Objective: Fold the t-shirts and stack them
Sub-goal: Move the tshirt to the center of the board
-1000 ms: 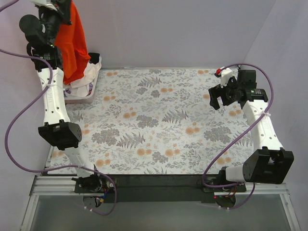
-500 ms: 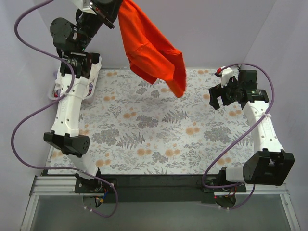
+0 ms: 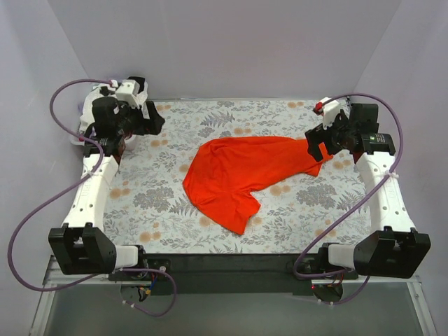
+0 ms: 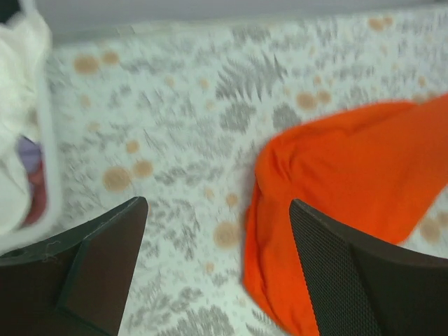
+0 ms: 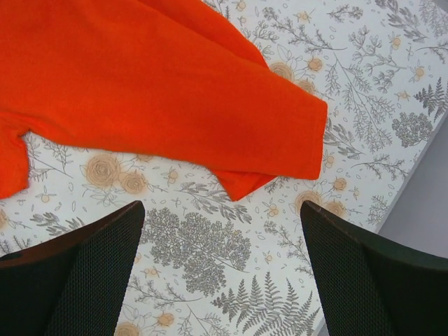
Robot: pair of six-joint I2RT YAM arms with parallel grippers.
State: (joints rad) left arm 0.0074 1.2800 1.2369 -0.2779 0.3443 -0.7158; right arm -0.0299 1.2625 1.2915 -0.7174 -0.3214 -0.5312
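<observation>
— Where is your orange-red t-shirt (image 3: 241, 178)?
— Crumpled on the middle of the floral cloth (image 3: 210, 126).
— And your grippers?
— Left gripper (image 4: 217, 210) and right gripper (image 5: 222, 210) gape wide above that cloth, holding nothing.

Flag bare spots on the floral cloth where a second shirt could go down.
Widest bare patch: floral cloth between the left arm and the orange t-shirt. Smaller ones: the far strip along the back wall, and the near-right corner beside the right arm. Crowded: centre through to the right gripper, where the shirt's end lies.
</observation>
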